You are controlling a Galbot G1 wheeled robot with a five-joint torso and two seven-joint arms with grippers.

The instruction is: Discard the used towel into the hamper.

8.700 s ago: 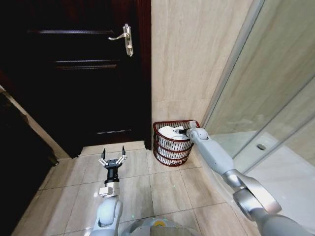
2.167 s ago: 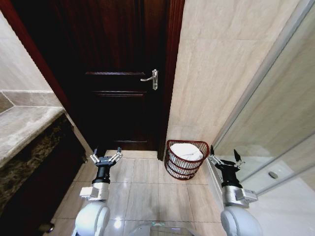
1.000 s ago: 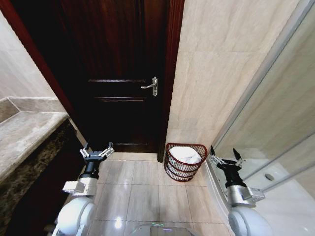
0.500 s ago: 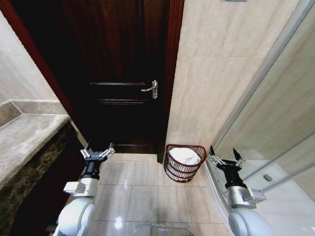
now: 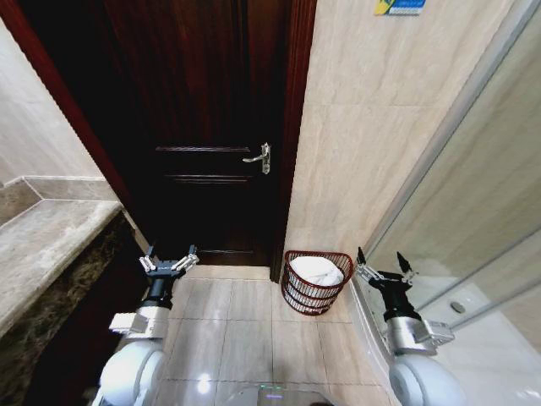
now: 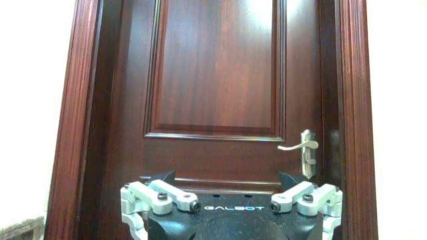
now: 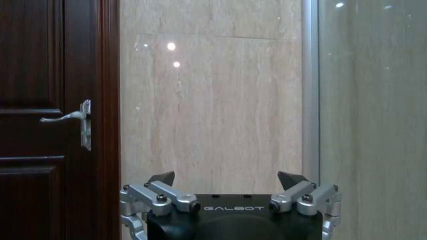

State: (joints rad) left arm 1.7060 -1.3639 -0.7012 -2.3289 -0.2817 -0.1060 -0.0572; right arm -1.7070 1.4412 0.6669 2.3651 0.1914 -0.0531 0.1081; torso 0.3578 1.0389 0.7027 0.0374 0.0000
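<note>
The towel [image 5: 317, 269] lies in the hamper [image 5: 314, 295]; left hand [image 5: 168, 263] and right hand [image 5: 383, 274] both hang released, well apart from it.

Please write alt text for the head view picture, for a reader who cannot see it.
A white towel lies in the hamper on the tiled floor beside a dark door. The left tool and right tool hang open and empty on either side.

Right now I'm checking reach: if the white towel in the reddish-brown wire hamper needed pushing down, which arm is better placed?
Probably the right. The right gripper, open, hangs beside the hamper holding the towel; the left gripper is farther off.
</note>
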